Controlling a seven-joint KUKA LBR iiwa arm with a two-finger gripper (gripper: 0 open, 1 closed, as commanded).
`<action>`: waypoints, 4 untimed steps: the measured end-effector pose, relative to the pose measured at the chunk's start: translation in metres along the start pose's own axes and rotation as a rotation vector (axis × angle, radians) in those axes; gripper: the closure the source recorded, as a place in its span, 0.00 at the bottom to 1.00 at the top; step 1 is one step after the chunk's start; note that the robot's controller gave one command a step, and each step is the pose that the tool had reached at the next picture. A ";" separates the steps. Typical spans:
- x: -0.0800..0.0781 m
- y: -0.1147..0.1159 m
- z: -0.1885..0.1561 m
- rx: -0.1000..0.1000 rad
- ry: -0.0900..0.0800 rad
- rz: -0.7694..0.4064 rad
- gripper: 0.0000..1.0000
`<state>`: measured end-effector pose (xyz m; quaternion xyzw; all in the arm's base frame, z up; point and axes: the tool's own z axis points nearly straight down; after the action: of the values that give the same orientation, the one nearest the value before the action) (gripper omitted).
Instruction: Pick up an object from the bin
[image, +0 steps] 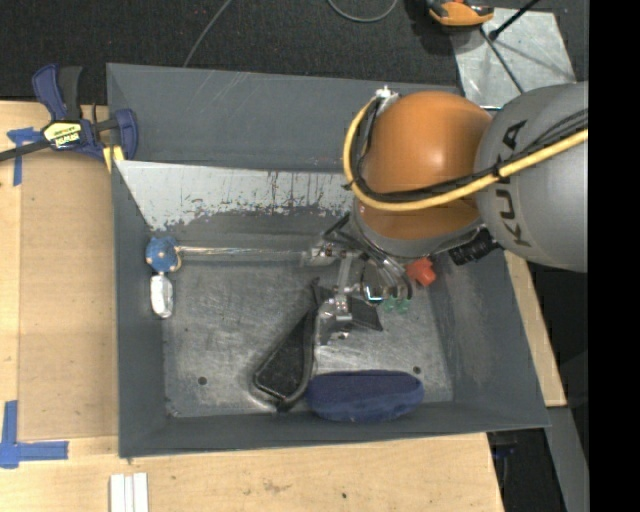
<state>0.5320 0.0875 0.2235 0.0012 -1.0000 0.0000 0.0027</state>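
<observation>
The one camera looks down on the grey metal bin from above and somewhat to one side, so the far wall shows its inner face broadly. It sits near enough that the bin takes up most of the view. The arm enters from the right, its orange cover large above the bin floor.
</observation>
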 end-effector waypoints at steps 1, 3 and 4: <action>0.028 -0.047 0.141 -0.006 -0.026 0.042 0.00; 0.013 -0.002 0.145 0.001 -0.028 -0.546 0.00; 0.012 -0.001 0.143 0.001 -0.031 -0.544 1.00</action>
<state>0.5194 0.0862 0.0804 0.2697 -0.9629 -0.0002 -0.0129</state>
